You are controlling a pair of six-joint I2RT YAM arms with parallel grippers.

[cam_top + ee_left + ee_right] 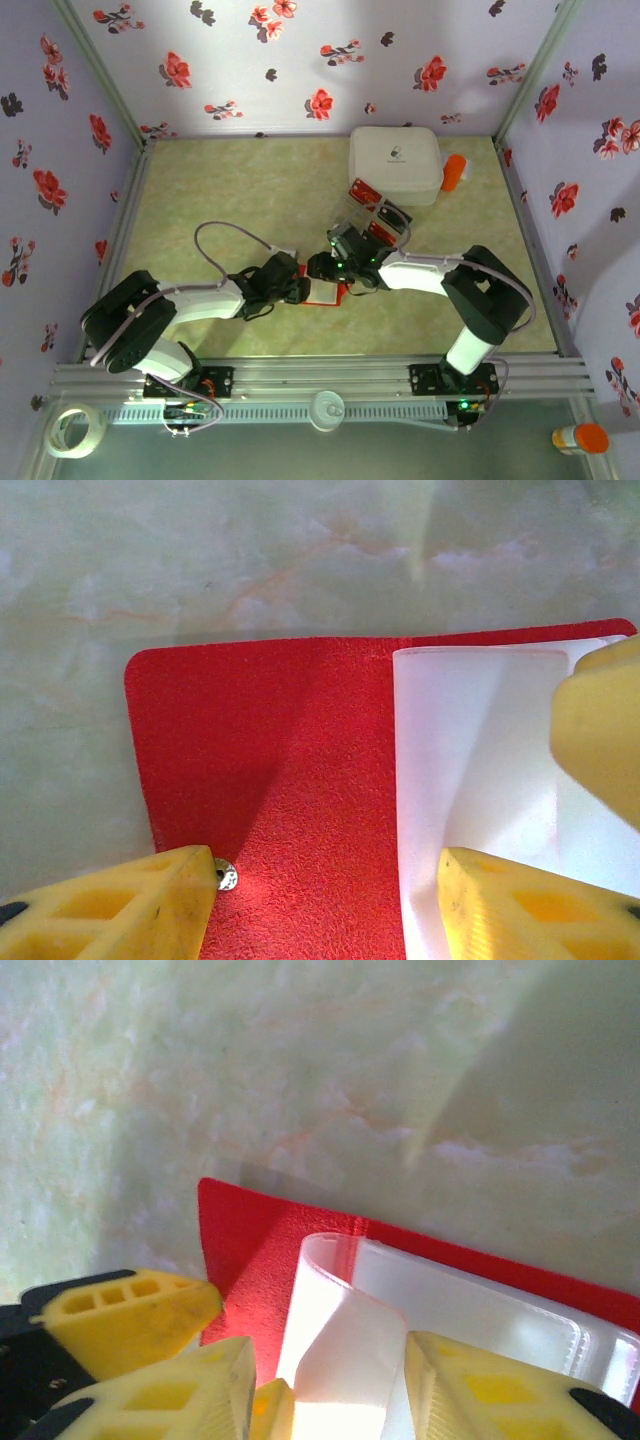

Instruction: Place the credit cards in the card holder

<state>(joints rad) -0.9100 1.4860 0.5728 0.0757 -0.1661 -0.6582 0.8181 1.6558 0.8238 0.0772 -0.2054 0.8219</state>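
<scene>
The card holder (325, 293) lies open on the table between both grippers, a flat red wallet (280, 760) with a pale white pocket (470, 750) on its right half. My left gripper (325, 885) is open, low over it, one finger by the metal snap (227, 877) and the other on the pocket's edge. My right gripper (330, 1360) is open, and a curled white pocket flap (345, 1330) stands up between its fingers. Credit cards, red (365, 192) and dark (395, 213), lie in the clear tray behind the right gripper.
A white square box (395, 163) stands at the back right with an orange object (455, 172) beside it. The clear tray (352, 213) sits just behind the grippers. A tape roll (75, 430) and an orange-capped bottle (580, 438) lie off the table's front edge.
</scene>
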